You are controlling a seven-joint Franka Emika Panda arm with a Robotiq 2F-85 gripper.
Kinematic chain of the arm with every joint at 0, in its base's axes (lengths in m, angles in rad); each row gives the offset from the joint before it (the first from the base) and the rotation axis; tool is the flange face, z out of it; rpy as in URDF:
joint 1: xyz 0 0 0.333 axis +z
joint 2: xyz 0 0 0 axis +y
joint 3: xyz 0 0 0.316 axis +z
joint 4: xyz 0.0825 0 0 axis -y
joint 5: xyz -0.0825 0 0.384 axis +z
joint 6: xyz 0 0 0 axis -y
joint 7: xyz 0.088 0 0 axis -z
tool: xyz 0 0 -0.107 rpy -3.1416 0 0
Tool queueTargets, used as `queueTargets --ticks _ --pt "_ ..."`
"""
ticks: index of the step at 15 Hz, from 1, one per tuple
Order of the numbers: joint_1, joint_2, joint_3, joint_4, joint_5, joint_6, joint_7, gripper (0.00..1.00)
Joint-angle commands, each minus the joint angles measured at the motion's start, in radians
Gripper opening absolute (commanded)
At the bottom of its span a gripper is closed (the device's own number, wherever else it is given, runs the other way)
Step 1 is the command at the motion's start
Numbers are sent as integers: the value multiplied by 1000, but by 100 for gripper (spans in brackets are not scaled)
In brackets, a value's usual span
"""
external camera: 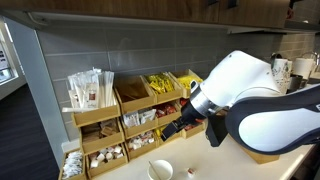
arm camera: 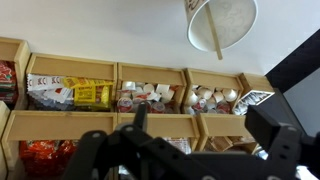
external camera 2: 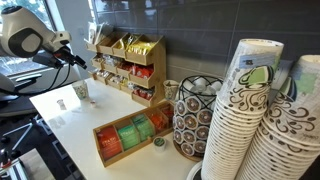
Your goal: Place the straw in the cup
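The small white cup (external camera: 160, 170) stands on the white counter in front of the wooden organizer; it also shows in an exterior view (external camera 2: 81, 92). In the wrist view the cup (arm camera: 232, 18) is at the top edge with a thin pale straw (arm camera: 213, 30) leaning inside it. My gripper (arm camera: 200, 116) is open and empty, its dark fingers spread wide in front of the organizer bins. In both exterior views the gripper (external camera: 173, 129) (external camera 2: 76, 62) hangs above the cup, apart from it.
A wooden organizer (external camera: 110, 125) against the wall holds wrapped straws, yellow packets and creamer cups. Elsewhere on the counter are a wooden tea box (external camera 2: 130, 135), a wire pod holder (external camera 2: 192, 120) and tall stacks of dark-patterned cups (external camera 2: 240, 120).
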Motion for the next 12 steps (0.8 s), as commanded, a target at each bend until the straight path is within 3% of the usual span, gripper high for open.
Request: queueTargets --ticks 1,8,9,12 --pt "58 -25 -43 37 -22 -109 51 100" --pt "153 -75 -109 63 -12 -242 -29 100" --pt "138 -45 -94 70 -18 -193 2 100" --pt "141 -47 -96 73 -17 -196 1 100"
